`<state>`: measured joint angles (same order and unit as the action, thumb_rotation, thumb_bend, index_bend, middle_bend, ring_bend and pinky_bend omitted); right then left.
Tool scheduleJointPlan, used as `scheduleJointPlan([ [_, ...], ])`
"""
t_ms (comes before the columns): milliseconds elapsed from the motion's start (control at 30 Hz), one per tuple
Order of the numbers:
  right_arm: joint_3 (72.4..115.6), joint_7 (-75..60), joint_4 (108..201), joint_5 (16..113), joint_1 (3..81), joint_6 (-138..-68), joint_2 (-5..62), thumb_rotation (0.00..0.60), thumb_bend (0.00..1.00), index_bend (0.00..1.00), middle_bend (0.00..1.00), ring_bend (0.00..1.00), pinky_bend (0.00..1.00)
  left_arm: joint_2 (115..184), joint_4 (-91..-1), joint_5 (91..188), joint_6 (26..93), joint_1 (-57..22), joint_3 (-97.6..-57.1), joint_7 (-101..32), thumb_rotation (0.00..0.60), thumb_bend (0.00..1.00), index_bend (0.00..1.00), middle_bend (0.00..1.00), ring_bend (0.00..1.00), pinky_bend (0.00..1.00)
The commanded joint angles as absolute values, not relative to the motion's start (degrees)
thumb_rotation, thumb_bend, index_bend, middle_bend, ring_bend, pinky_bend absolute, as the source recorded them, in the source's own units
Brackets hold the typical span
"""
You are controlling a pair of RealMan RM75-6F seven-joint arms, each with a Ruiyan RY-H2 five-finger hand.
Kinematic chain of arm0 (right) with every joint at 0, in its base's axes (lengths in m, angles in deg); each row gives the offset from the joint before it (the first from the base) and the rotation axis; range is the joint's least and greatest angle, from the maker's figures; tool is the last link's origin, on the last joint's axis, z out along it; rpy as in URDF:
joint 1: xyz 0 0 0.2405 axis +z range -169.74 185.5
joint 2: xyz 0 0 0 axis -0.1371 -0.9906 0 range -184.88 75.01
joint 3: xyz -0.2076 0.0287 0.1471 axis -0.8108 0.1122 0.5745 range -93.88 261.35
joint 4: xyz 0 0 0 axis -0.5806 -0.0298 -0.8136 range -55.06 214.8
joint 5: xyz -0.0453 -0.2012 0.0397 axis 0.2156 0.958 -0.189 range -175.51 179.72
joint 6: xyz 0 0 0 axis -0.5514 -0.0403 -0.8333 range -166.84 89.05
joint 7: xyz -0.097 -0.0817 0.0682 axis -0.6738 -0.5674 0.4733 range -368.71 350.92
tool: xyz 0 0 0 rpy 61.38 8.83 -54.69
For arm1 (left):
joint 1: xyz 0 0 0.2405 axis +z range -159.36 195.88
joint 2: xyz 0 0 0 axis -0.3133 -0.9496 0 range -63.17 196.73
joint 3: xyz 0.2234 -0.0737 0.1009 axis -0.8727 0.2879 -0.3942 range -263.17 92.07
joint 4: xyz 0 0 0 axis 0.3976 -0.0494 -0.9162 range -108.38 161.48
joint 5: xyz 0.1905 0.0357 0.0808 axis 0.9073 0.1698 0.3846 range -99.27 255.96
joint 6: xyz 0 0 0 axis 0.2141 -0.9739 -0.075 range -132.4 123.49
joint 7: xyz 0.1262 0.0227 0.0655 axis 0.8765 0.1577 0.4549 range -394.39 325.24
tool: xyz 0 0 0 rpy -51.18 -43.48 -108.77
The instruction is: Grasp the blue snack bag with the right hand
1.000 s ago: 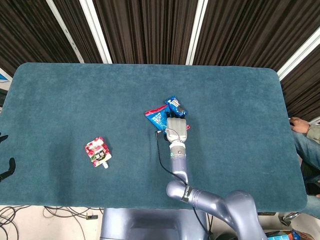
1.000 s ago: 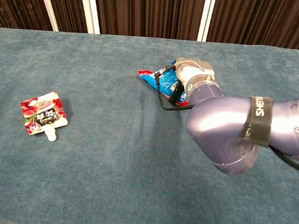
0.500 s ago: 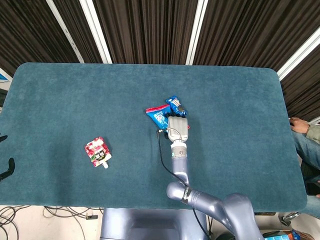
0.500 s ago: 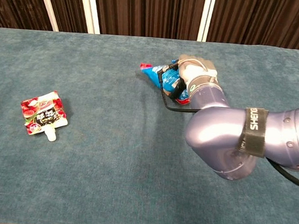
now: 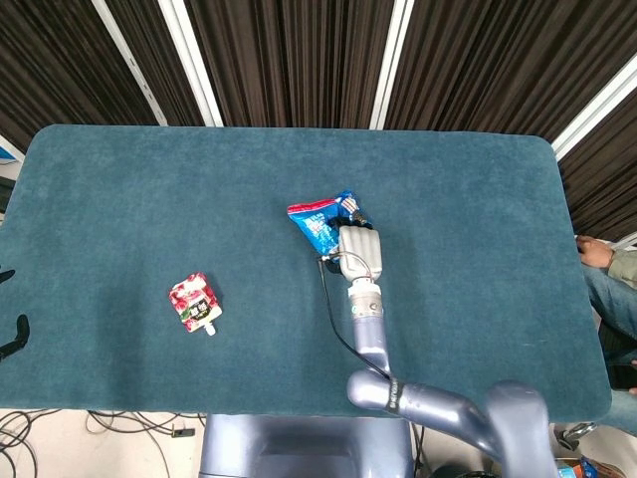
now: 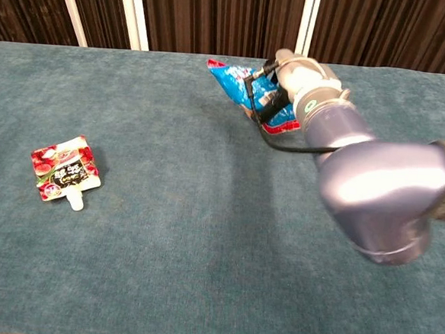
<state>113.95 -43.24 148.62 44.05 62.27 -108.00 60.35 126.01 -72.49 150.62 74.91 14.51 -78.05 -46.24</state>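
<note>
The blue snack bag (image 5: 320,224) (image 6: 236,85), blue with a red edge, hangs above the teal table near its middle. My right hand (image 5: 357,252) (image 6: 293,79) grips its right side and holds it lifted, fingers wrapped round it. The bag's left end sticks out free to the left. My left hand shows only as dark fingertips (image 5: 12,334) at the left edge of the head view, too little to read how they lie.
A red and white spouted pouch (image 5: 194,303) (image 6: 63,167) lies flat on the table's left part. The table's (image 5: 468,199) near edge runs along the bottom. A seated person (image 5: 609,274) is at the right edge.
The right hand has risen off the table with the blue bag in it, carrying it up and slightly away. The red pouch has not moved.
</note>
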Motion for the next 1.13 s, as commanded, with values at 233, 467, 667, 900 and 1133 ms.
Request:
scheduleJointPlan([
  [233,121.1,-28.4,185.1,33.5,46.8,-93.9,36.1,0.6,0.45,0.35,0.37,0.53,0.32,126.3,-72.4,150.8,75.4,14.6,-78.1,-45.5,0.6,0.51,0.14,0.04,0.12,0.13],
  [467,124.3,-12.6,190.0,37.5,38.3,-72.9,21.9,0.6,0.45,0.35,0.36,0.51,0.32,126.7,-72.5,151.2,75.8,14.6,-78.3,-44.4,0.6,0.51,0.14,0.04,0.12,0.13],
  [667,130.9,0.4,189.6,47.5,32.2,-63.8,17.5,0.6,0.45,0.34,0.36,0.5,0.32,126.9,-72.5,151.2,76.1,14.7,-78.3,-44.0,0.6,0.51,0.14,0.04,0.12,0.13],
  [900,139.2,13.0,189.5,55.4,27.1,-57.8,15.3,0.6,0.45,0.34,0.35,0.5,0.32,126.9,-72.3,151.2,76.1,14.6,-78.3,-43.8,0.6,0.51,0.14,0.04,0.12,0.13],
  [1133,143.7,21.9,190.3,61.6,24.1,-55.5,15.6,0.6,0.45,0.34,0.35,0.5,0.32,127.0,-72.4,151.4,76.2,14.7,-78.3,-43.7,0.6,0.51,0.14,0.04,0.12,0.13],
])
